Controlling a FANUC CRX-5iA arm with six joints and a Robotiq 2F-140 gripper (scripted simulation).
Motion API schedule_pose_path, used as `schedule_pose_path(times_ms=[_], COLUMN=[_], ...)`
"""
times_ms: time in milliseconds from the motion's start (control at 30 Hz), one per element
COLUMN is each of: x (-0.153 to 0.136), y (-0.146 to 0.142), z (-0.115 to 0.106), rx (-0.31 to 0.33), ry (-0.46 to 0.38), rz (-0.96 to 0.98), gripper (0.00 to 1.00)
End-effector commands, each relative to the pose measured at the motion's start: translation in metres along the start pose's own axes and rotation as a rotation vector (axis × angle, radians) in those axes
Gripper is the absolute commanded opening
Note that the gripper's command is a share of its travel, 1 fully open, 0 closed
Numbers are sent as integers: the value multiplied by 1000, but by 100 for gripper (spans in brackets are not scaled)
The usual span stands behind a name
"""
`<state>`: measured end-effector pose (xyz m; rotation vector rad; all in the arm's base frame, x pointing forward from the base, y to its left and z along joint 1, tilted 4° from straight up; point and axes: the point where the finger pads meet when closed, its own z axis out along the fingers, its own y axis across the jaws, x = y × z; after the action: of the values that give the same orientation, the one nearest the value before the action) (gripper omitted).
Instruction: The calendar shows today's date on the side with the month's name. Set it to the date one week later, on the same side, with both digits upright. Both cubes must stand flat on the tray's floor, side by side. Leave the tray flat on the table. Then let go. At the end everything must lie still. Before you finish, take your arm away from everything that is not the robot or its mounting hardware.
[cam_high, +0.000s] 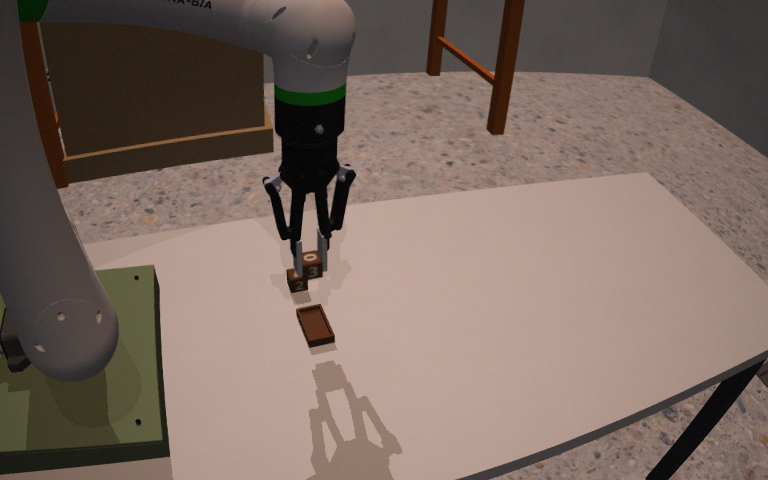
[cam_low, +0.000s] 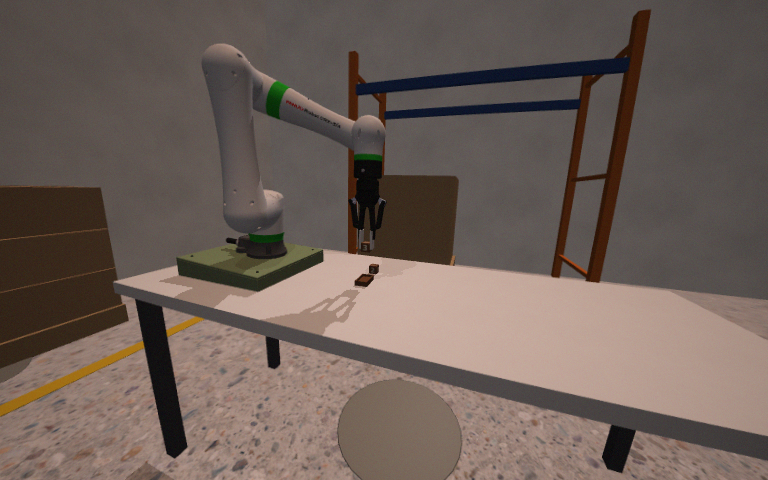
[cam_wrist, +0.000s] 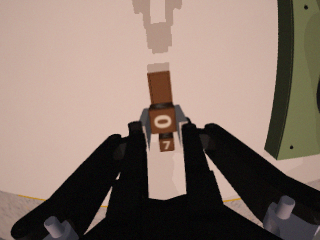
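Note:
My gripper (cam_high: 309, 264) is shut on a brown date cube (cam_high: 311, 263) and holds it well above the table. The cube shows 0 on top and 3 on its near side. It also shows in the side view (cam_low: 365, 246) and between my fingers in the wrist view (cam_wrist: 163, 120), where a 7 appears just below the 0. A second cube (cam_high: 296, 280) with a 2 on its near side rests on the table just behind and left of the held one. The small brown tray (cam_high: 314, 324) lies flat and empty on the table, in front of both cubes.
The robot's green base plate (cam_high: 79, 362) sits at the table's left end. A wooden ladder frame (cam_low: 600, 141) and a brown crate (cam_high: 152, 90) stand on the floor beyond the table.

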<state>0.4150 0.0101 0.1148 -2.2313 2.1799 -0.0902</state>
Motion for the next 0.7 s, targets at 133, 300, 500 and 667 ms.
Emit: schedule_pose_path(times_ms=[133,300,500,667], x=[0,0,0,0], y=[0,0,0,0], z=[10,18,38,52], rx=[0,0,0,0], ry=[0,0,0,0], rz=[0,0,0,0], gripper=[17,17,17,17])
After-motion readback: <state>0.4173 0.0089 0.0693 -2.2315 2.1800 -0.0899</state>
